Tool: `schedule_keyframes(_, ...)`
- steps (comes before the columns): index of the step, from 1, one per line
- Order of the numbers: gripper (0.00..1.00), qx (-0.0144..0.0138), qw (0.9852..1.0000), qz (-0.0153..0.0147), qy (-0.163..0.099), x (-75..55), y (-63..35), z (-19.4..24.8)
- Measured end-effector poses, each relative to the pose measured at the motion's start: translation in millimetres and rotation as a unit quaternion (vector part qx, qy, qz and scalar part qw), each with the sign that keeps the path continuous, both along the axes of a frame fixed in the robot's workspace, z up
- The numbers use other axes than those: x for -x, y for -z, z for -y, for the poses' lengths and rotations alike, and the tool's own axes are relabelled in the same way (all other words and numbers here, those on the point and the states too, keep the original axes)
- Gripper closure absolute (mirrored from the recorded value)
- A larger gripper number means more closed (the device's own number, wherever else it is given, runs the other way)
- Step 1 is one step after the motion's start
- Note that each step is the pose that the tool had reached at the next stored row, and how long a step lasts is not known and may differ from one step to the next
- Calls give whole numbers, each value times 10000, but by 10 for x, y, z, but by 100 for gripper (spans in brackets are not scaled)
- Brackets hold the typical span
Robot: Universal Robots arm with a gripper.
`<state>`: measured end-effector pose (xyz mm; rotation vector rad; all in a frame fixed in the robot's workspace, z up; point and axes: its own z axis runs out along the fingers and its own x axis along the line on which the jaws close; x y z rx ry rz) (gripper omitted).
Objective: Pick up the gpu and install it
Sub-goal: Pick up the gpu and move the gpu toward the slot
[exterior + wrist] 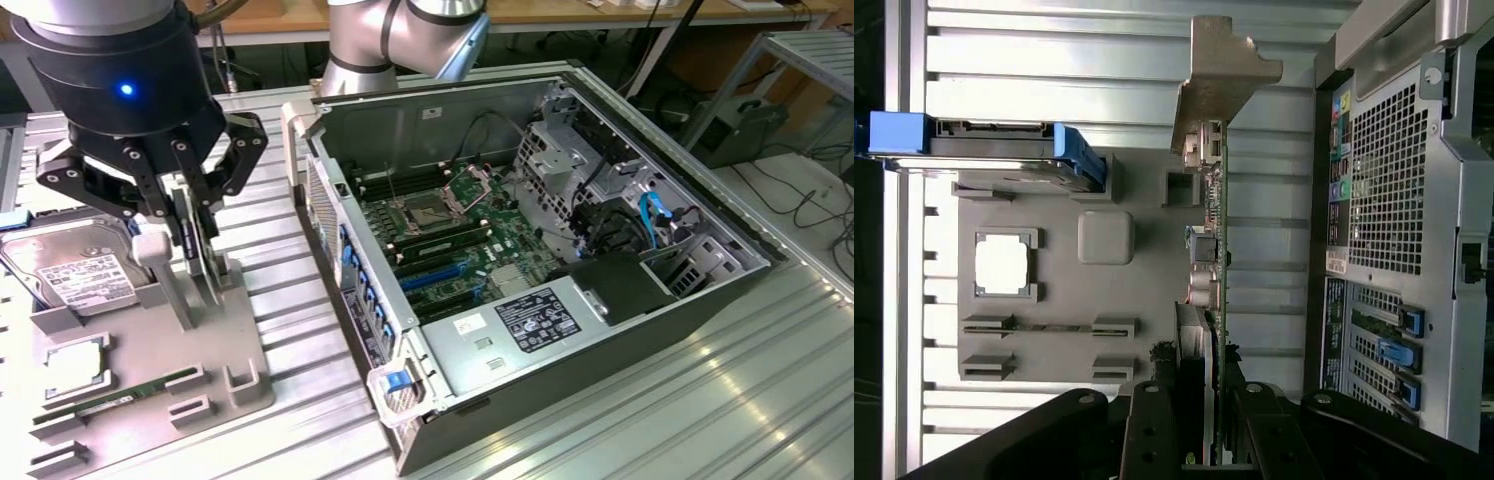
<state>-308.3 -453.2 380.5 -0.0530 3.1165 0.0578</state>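
The gpu (pixel 200 255) is a thin green card that is held upright above the grey holder tray (pixel 240 335) at the exterior view's left. In the wrist view the gpu (pixel 1211 250) appears edge-on, with its silver end bracket (pixel 1219 70) at the far end. My gripper (pixel 194 215) hangs directly over the card, one black finger on each side, shut on its upper edge. The gripper (pixel 1209 435) clamps the card between its pads in the wrist view. The card's lower edge no longer sits in the holder.
The tray holds a silver hard drive (pixel 80 275), a CPU (pixel 74 365) and a RAM stick (pixel 134 390). The open PC case (pixel 441 110) lies at the exterior view's right with its motherboard (pixel 454 230) exposed. In the wrist view the case's rear panel (pixel 1394 200) stands close beside the card.
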Motion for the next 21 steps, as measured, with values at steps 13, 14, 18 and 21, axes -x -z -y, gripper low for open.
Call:
schedule_keyframes(13,73,0,10000,0,0,0,-150,0)
schedule_keyframes(14,73,0,10000,0,0,0,-163,0)
schedule_keyframes(18,73,0,10000,0,0,0,-217,0)
schedule_keyframes(21,73,0,10000,1,0,0,-261,0)
